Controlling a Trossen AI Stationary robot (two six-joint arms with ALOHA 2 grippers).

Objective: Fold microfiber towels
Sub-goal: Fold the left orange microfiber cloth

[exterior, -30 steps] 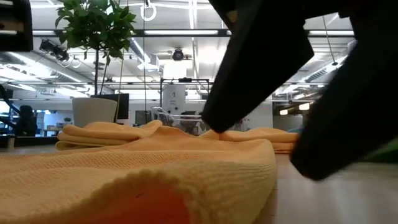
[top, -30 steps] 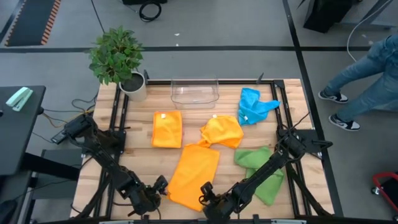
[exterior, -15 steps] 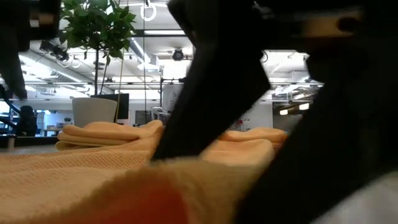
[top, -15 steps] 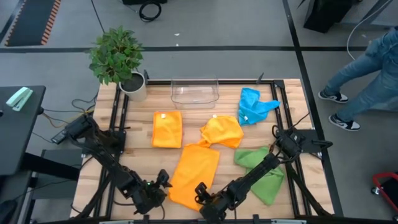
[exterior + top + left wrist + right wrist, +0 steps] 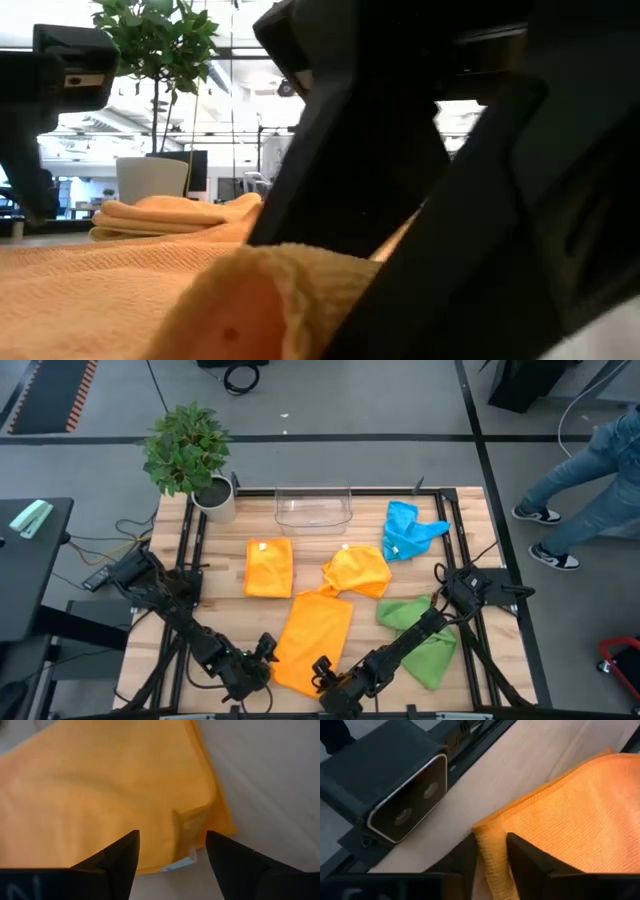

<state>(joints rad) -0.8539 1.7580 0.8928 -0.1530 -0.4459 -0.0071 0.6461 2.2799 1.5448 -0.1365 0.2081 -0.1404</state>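
A spread orange towel (image 5: 312,637) lies flat on the table's near middle. My right gripper (image 5: 325,678) is at its near right corner, shut on it. At the towel's near left corner (image 5: 210,815) my left gripper (image 5: 263,653) stands open, one finger over the cloth and the other over the bare wood. A folded orange towel (image 5: 270,567), a crumpled orange one (image 5: 357,572), a blue one (image 5: 408,528) and a green one (image 5: 420,635) lie farther back and to the right. My right gripper pinches the spread towel's near right corner (image 5: 488,840) between its two fingers (image 5: 525,854). The fingers come slanting down from the right. The corner stands up as a small ridge (image 5: 262,285) between them, and the rest of the towel lies flat on the table.
A clear plastic bin (image 5: 314,507) and a potted plant (image 5: 190,455) stand at the far edge. A dark camera box (image 5: 395,795) sits at the near edge just beyond the right gripper. A person's legs (image 5: 590,480) show right of the table.
My right gripper has sunk onto the spread towel's near right corner and closed on it, and the corner has risen into a ridge. My left gripper has edged down toward the towel's near left corner, still open.
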